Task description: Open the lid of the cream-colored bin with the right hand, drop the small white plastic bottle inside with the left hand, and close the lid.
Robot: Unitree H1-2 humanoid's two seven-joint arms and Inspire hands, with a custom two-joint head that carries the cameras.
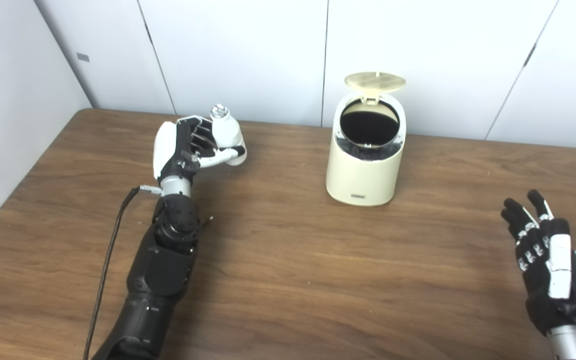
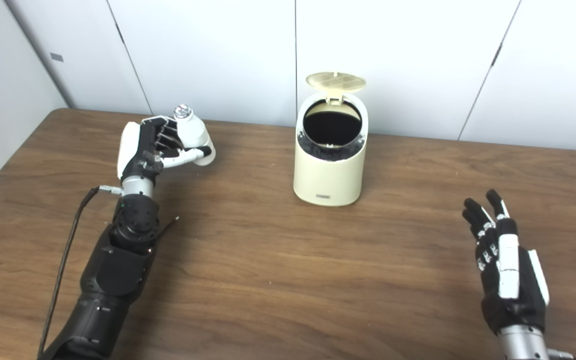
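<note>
The cream-colored bin (image 1: 365, 170) stands near the table's back middle with its round lid (image 1: 375, 81) flipped up and the dark inside showing. My left hand (image 1: 188, 147) is raised to the bin's left, shut on the small white plastic bottle (image 1: 227, 131), which points up and slightly tilted. My right hand (image 1: 550, 260) hovers low at the front right, well clear of the bin, fingers spread and holding nothing.
The brown wooden table (image 1: 288, 280) runs to white wall panels at the back and left. A black cable (image 1: 110, 250) trails along my left forearm over the table's left part.
</note>
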